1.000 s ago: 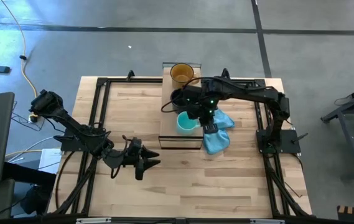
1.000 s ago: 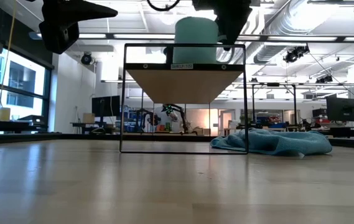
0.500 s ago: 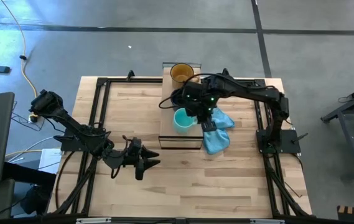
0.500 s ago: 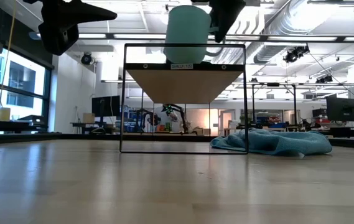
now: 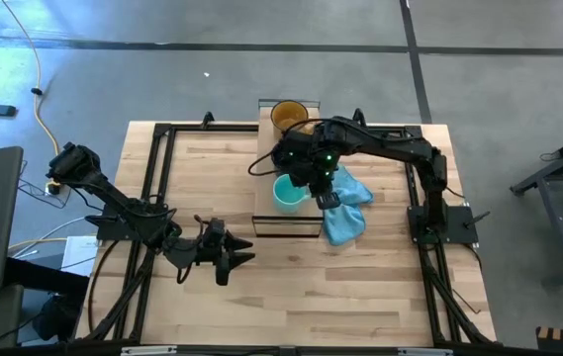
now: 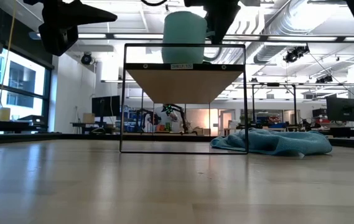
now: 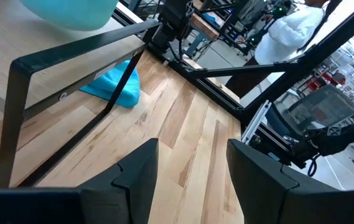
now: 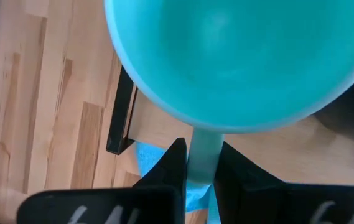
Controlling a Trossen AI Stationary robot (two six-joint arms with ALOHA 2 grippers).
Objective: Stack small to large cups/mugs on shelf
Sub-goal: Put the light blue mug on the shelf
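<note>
The teal mug [image 5: 288, 192] is in my right gripper [image 5: 323, 186] above the near end of the long light-wood shelf [image 5: 306, 225]. In the low view the teal mug [image 6: 186, 36] shows above the shelf's top bar [image 6: 185, 45], its bottom hidden behind the bar. The black mug [image 5: 282, 156] stands on the shelf just beyond it, partly under my right arm. The amber glass mug [image 5: 288, 117] stands at the shelf's far end. My left gripper [image 5: 234, 259] is open, high over the table left of the shelf's near end. My right gripper [image 8: 201, 152] pinches the teal mug's handle [image 8: 203, 138] between its two fingers [image 8: 175, 158], coming from above and pointing down. The mug hangs upright beside the fingers, mouth up, over the shelf top. Whether its bottom touches the shelf I cannot tell.
A crumpled blue cloth [image 5: 345, 216] lies on the table right of the shelf, under my right arm. Black metal frames run along the table's left and right sides [image 5: 157, 188]. Bare wood lies between the shelf and my left arm.
My right gripper has carried the teal mug toward the table's left and a little toward the far edge, closer to the black mug. In the low view the mug has risen slightly, tipped briefly, and now sits upright again. The gripper has stayed shut on the handle.
</note>
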